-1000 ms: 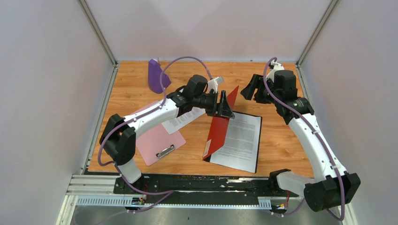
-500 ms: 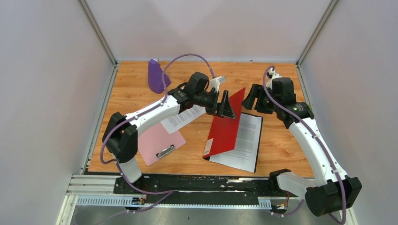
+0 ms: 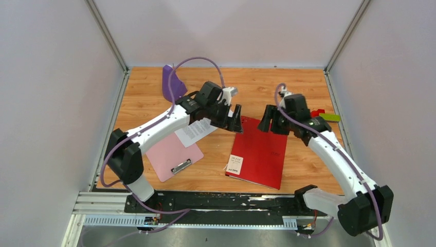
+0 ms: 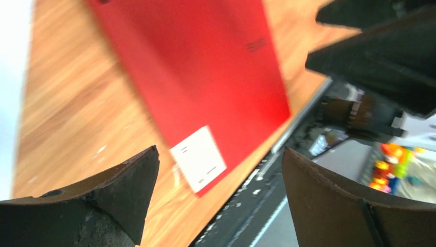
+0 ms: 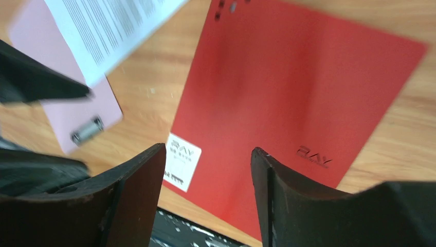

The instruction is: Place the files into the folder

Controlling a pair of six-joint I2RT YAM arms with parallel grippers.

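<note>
The flat red cardboard folder (image 3: 262, 149) is plain red, apart from a small dark printed logo and a small white label (image 3: 235, 164) with black print. The white paper sheet (image 3: 194, 133) is dense with black text. The pink clipboard (image 3: 167, 154) carries a silver metal clip (image 3: 181, 166). The wooden desk (image 3: 144, 98) shows orange-brown grain. The left arm (image 3: 159, 126) and the right arm (image 3: 334, 154) are white with black joints and purple cables.

Left arm (image 3: 157, 127) and right arm (image 3: 337, 157) are white with black joints, purple cables (image 3: 195, 58).
</note>
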